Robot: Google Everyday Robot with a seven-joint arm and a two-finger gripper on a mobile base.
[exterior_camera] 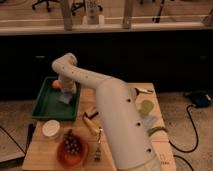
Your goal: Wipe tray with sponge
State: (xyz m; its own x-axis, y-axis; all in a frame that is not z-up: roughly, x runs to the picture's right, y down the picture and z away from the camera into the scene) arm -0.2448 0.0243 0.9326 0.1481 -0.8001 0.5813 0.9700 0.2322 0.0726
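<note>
1. Jaws of the gripper (65, 91) sit low over the tray (45, 106) — clenched or released, I cannot tell.
2. Right beneath them the sponge (65, 99) lies in the tray — at the worktop (37, 152) left end.

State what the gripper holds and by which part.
The gripper is down at the sponge in the tray; whether it holds it cannot be told.
</note>
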